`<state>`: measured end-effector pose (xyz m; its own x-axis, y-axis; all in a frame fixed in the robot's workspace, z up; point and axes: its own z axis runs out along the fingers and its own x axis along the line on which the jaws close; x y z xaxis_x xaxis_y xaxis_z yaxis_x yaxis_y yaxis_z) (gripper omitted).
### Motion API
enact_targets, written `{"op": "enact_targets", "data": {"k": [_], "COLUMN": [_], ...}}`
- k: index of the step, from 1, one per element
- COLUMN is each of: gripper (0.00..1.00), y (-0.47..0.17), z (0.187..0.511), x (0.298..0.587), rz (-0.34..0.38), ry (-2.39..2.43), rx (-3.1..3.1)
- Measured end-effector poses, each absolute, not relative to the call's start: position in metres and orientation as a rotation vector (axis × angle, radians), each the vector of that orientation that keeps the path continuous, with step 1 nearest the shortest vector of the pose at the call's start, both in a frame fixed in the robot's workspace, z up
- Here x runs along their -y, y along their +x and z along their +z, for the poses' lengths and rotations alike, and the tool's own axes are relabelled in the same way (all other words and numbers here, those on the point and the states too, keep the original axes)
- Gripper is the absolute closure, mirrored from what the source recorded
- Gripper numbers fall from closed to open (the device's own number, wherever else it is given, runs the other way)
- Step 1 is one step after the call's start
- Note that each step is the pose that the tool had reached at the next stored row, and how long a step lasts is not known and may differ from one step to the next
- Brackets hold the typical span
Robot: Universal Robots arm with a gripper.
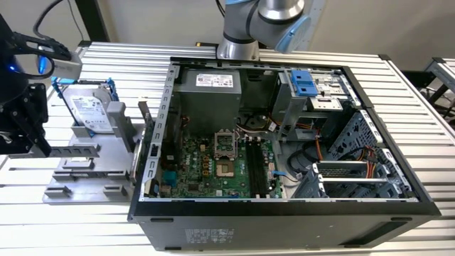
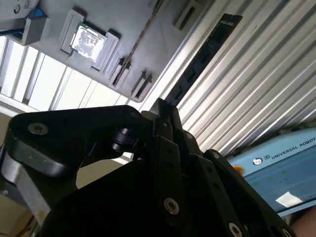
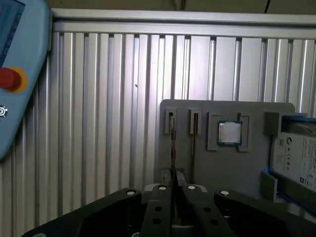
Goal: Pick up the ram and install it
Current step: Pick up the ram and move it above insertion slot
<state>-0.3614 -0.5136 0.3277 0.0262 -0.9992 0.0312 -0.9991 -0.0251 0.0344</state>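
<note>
- White printed labels sit on the hard drive point(image 1: 92, 111) in its blue frame and on the power supply point(image 1: 213, 80) inside the open computer case point(image 1: 284, 218). Lettering marks the pale blue pendant point(image 2: 284, 158).
- Counted: one hard drive, one silver chip point(image 2: 88, 38), one ram point(image 2: 202, 55) in the fingers.
- The gripper point(image 2: 163, 111) is clamped on the ram's end, and the stick juts over the ribbed table point(image 2: 256, 84) beside the grey holder point(image 2: 113, 15).
- The exterior view adds the motherboard point(image 1: 213, 165). The first wrist view shows the ram edge-on and the pendant's red button point(image 3: 10, 79).

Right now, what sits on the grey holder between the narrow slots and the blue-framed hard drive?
A small square silver chip in its own recess, between the slots and the hard drive, in the first wrist view.
</note>
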Motion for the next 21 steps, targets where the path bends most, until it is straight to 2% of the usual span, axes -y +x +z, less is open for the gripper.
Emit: {"op": "enact_targets", "data": {"k": [17,21], "gripper": [1.0,1.0], "y": [-0.361,-0.361], "z": [0.401,0.402], "x": [0.514,0.514], "rz": [-0.003,-0.002], "ry": [2.215,2.215], "rx": [2.162,2.161]}}
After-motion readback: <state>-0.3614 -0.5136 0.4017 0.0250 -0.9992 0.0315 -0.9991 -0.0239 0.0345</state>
